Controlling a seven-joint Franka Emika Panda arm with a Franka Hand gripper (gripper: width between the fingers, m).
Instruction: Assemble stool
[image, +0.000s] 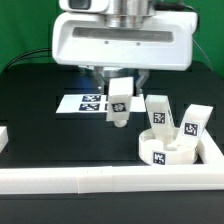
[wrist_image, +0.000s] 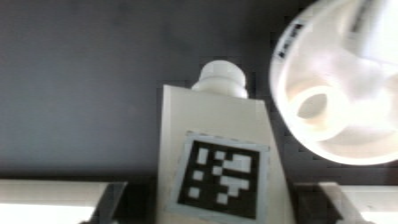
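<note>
My gripper (image: 118, 93) is shut on a white stool leg (image: 119, 102) with a black-and-white tag and holds it above the black table, peg end down. In the wrist view the leg (wrist_image: 221, 150) sits between my gripper's (wrist_image: 226, 203) dark fingers (wrist_image: 111, 201), its rounded peg pointing away. The round white seat disc (image: 165, 150) lies toward the exterior view's right; its recesses show in the wrist view (wrist_image: 347, 90), beside the leg's peg and apart from it. Two more tagged legs (image: 158, 109) (image: 195, 122) stand in the seat.
The marker board (image: 82, 102) lies on the table behind the held leg. White border rails run along the front (image: 100, 181), the exterior view's right (image: 214, 150) and left (image: 3, 138).
</note>
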